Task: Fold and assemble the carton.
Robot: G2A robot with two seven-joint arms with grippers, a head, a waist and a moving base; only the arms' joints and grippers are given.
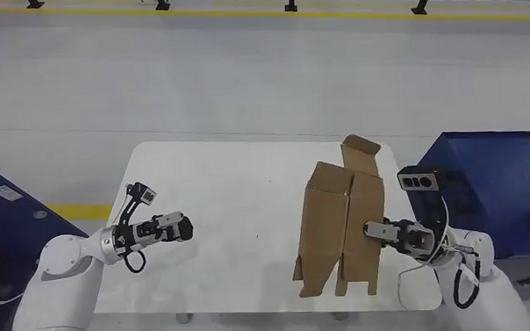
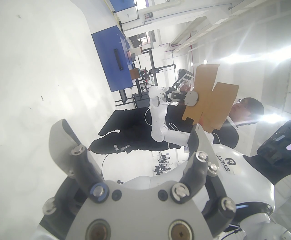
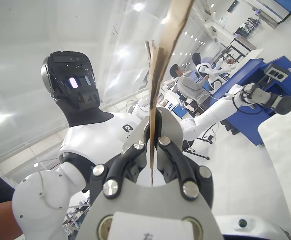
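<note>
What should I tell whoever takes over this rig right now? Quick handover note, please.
Right gripper: shut on one edge of the carton.
Left gripper: open, holding nothing, over the left side of the table, apart from the carton.
Carton: flattened, standing on edge over the table's right side, flaps unfolded.
Done: carton gripped by the right gripper.
Left to do: open it into a box and fold the flaps; the left gripper probably has to help.

Gripping the carton (image 1: pixel 337 224) upright above the table's (image 1: pixel 231 193) right side with the right gripper (image 1: pixel 371 229), left gripper (image 1: pixel 186 228) well apart above its left side, cabinet (image 1: pixel 494 184) beyond the right edge.
</note>
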